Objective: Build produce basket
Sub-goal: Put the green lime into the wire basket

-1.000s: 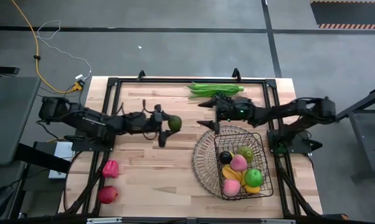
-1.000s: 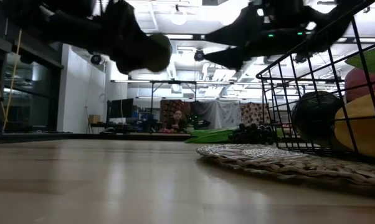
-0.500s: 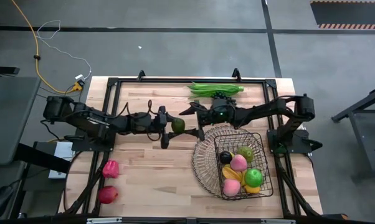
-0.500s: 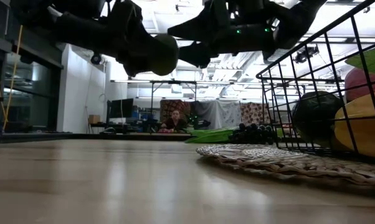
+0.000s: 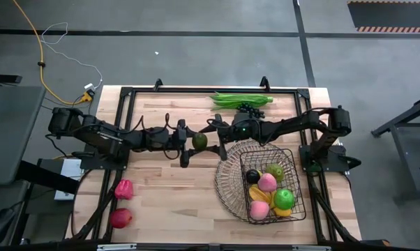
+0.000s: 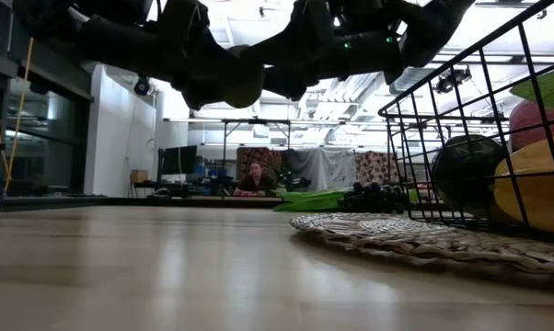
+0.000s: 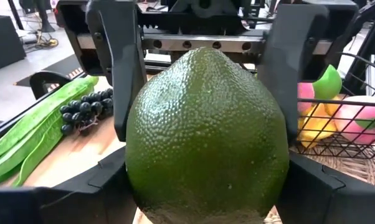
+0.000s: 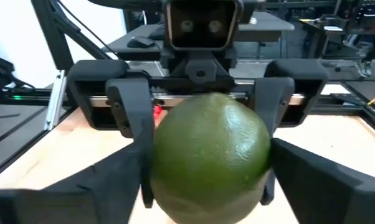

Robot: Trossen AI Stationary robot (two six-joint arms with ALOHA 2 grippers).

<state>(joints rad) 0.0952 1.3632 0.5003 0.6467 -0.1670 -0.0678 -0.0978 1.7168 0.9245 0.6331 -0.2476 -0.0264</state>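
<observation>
Left gripper point(image 5: 190, 141): clamped on the avocado point(image 5: 199, 141), held in the air over mid-table.
Right gripper point(image 5: 211, 138): its fingers flank the same avocado from the opposite side; firm contact hard to tell.
Basket point(image 5: 227, 183): on the table's right half, just beside the avocado, with several fruits inside.
Outside it: beans point(image 5: 239, 100) and grapes point(image 5: 250, 107) at the far edge.

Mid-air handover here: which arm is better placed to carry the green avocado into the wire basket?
Right. The right gripper already brackets the bumpy green avocado held by the left gripper, and the dark wire basket sits on the right arm's side of the table.
</observation>
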